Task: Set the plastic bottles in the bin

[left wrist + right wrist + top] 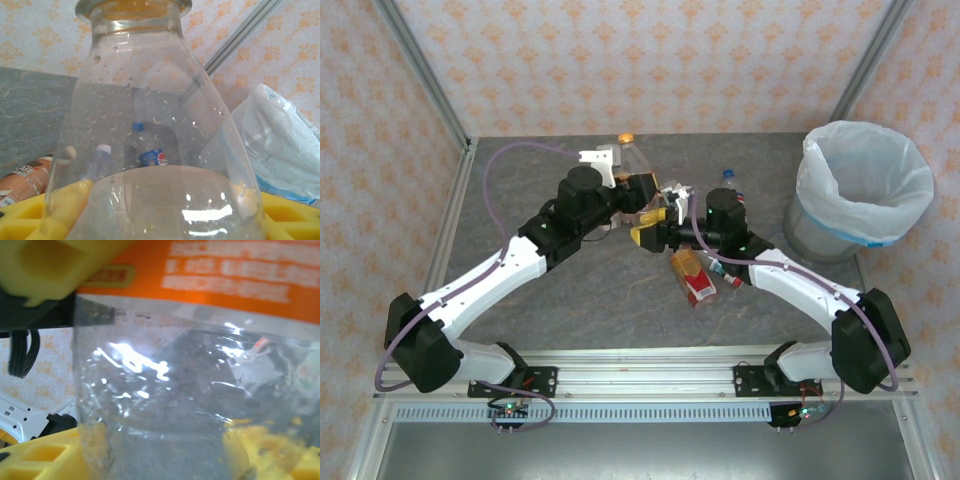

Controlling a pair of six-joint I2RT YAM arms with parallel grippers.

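A clear plastic bottle (628,165) with an orange cap and orange label is held off the table between both arms. My left gripper (638,192) is shut on its body; in the left wrist view the bottle (150,100) stands neck-up between the yellow fingers (30,215). My right gripper (655,226) is shut on the same bottle (175,390) from the right, yellow fingers (45,455) against both sides. The bin (860,185), lined with a white bag, stands at the far right. A red-labelled bottle (692,278) lies on the table.
A blue-capped bottle (730,180) stands behind my right wrist, and another bottle (725,268) lies partly under the right arm. The bin's bag (280,145) shows right of the held bottle. Metal frame posts rise at the back corners.
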